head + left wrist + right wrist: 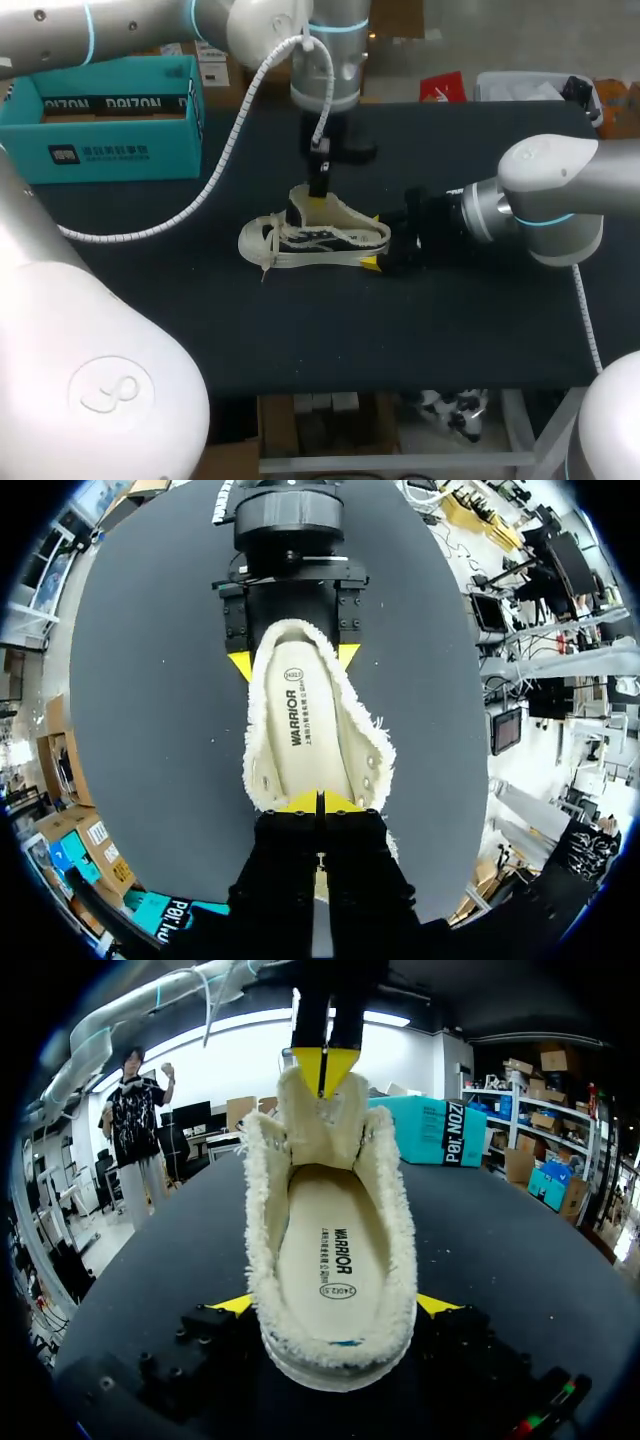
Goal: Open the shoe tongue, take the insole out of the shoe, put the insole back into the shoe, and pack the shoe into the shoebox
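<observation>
A cream and black sneaker (pixel 310 240) lies on the black table, toe to the left. My left gripper (pixel 318 188) hangs above its middle, shut on the raised tongue (pixel 318 785); in the right wrist view the left gripper (pixel 322 1072) pinches the tongue's (pixel 320 1120) top edge. The insole (pixel 298 715) lies flat inside the shoe (pixel 335 1250). My right gripper (pixel 380 248) sits at the heel, its yellow fingertips (pixel 232 1305) pressed against both sides of it. The teal shoebox (pixel 110 125) stands open at the back left.
The left arm's white cable (pixel 228 150) sags over the table between the shoebox and the shoe. Bare black tabletop (pixel 430 340) stretches in front of the shoe to the near edge. A red item (pixel 442 87) lies at the far edge.
</observation>
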Tool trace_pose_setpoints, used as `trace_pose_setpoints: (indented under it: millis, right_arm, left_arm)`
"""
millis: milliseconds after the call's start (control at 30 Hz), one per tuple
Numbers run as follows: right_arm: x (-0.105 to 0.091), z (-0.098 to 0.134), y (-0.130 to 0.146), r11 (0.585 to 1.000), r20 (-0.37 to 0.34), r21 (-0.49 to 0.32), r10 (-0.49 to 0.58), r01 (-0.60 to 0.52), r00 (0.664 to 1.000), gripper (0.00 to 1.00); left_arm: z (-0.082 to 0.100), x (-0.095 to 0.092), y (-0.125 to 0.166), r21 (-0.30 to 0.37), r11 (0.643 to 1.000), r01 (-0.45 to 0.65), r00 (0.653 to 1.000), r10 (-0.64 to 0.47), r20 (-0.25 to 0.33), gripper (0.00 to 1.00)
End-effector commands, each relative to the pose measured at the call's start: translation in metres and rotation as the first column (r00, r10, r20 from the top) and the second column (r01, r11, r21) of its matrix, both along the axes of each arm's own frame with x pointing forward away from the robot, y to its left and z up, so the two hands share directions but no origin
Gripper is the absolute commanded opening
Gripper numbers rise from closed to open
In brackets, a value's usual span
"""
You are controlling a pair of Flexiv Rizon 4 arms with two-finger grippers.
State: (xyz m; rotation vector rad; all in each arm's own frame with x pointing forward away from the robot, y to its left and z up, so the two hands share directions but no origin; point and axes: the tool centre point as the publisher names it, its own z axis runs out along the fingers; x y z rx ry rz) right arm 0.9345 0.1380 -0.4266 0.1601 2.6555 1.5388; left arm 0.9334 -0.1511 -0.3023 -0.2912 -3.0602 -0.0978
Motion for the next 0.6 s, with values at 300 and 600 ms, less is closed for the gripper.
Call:
trace_pose_setpoints:
  millis: [300,600]
  right_arm:
    - [0.002,-0.005,0.0,1.0,0.001,0.003,-0.001,0.001,1.0,0.0]
    - [0.002,-0.005,0.0,1.0,0.001,0.003,-0.001,0.001,1.0,0.0]
  left_arm:
    - [-0.033,-0.013,0.007,-0.169,0.985,0.032,0.999,-0.036,-0.021,0.0]
    - [-0.064,-0.018,-0.004,-0.157,0.987,0.018,0.999,-0.025,-0.047,0.0]
